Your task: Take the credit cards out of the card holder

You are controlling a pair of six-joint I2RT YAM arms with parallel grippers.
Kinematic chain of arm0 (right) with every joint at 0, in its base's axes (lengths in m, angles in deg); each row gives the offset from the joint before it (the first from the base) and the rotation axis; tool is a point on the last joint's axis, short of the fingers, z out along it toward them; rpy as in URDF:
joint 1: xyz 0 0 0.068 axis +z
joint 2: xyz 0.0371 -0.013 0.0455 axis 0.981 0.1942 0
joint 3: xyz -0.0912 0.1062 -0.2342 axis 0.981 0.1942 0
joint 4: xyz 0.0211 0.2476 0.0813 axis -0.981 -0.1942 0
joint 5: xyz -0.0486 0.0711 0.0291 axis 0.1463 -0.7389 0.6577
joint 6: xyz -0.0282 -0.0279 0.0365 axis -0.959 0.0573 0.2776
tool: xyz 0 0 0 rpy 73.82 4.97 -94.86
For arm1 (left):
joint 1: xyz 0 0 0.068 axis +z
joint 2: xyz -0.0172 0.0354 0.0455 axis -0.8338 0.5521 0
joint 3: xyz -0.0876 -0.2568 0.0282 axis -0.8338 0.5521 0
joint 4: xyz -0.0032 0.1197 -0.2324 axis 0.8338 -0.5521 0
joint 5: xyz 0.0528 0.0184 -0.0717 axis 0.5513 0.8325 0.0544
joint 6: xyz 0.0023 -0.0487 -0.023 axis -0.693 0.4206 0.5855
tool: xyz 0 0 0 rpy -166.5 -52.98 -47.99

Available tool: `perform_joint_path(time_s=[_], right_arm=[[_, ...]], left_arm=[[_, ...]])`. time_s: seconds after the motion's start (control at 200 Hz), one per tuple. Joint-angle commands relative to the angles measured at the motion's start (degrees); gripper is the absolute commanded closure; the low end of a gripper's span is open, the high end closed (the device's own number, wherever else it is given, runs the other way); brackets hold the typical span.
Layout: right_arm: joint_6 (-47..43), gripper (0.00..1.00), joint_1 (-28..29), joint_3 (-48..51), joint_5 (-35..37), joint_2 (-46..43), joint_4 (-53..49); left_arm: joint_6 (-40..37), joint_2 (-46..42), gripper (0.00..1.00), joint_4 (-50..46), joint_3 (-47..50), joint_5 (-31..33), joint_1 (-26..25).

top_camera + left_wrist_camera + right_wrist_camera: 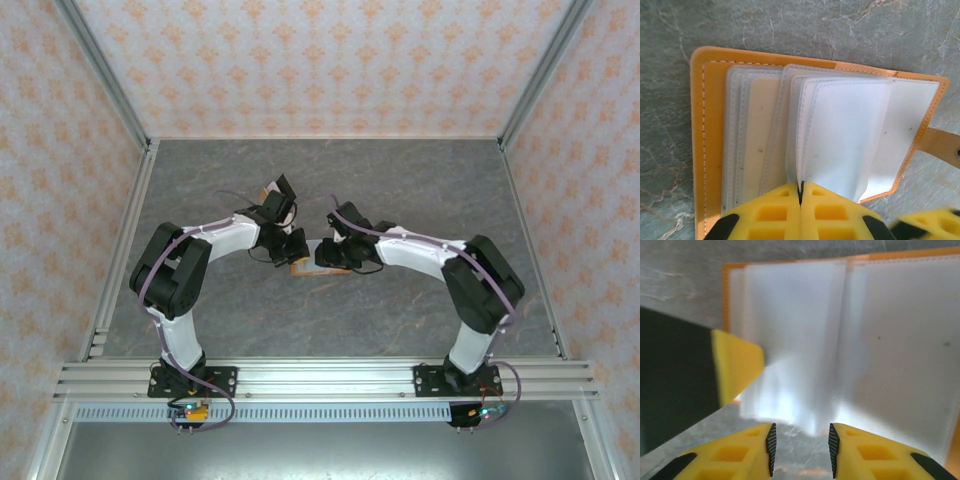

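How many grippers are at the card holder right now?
2. The left gripper is shut on a clear sleeve of the holder; the right gripper is open at the holder's edge.

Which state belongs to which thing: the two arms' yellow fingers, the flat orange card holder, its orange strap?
Things:
1 left arm's yellow fingers
2 right arm's yellow fingers
3 flat orange card holder
4 orange strap

States:
A lying open on the grey table
B apart, nothing between
C sticking out past the holder's edge
D shut on a clear plastic sleeve

Pairs: 1-D, 2-B, 3-A, 4-C
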Motion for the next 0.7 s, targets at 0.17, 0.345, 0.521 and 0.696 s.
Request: perform_joint_path(time_s=[0.17,0.345,0.521,0.696], right_arm=[[2.73,0.63,-0.93,2.77,12.91,-7.23,-2.62],[4.83,0.63,-1.59,4.88,18.17,-11.17,-2.59],[6.78,0.63,-2.25,7.18,23.77,-16.24,-2.91],[5.98,0.62,-2.52,7.25,23.30,-16.90,-3.81]], left_arm=[[1.40,-4.38,0.69,6.75,-0.11,-5.80,-0.94],[1.38,-3.55,0.60,7.34,-2.70,-7.64,-3.20],[2.67,0.11,0.57,7.79,-6.73,-7.60,-5.22],[3.39,3.60,0.58,6.19,-10.69,-6.56,-5.59]])
